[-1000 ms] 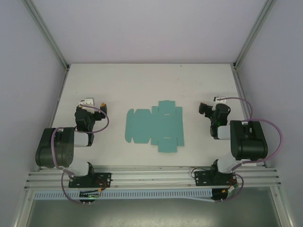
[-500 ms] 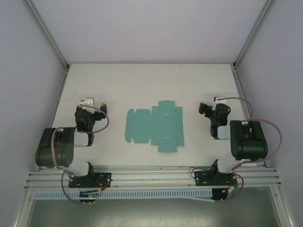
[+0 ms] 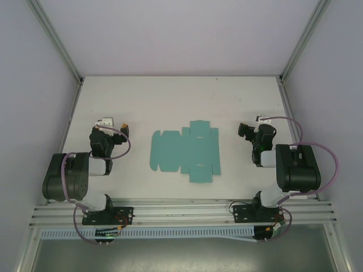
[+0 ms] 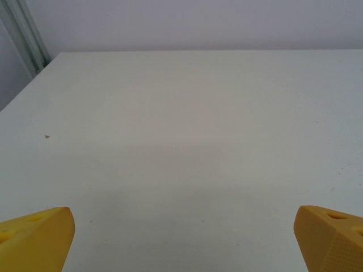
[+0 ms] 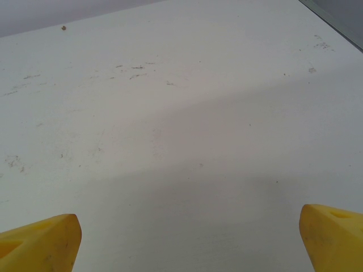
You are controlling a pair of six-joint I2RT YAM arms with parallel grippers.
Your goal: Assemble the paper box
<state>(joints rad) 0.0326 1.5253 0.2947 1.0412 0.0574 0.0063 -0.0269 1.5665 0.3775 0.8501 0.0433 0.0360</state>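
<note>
Lying flat and unfolded, well apart from the spread, empty fingers [image 4: 35, 238] of the left gripper [image 4: 181, 241] and right gripper [image 5: 187, 238], the paper box [image 3: 186, 151] sits between them, seemingly reachable by both.

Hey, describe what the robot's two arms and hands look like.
The left arm and right arm are chunky black housings with white joint sections on black base plates. A lilac cable loops along each. The left hand and right hand have blunt yellow fingers.
</note>
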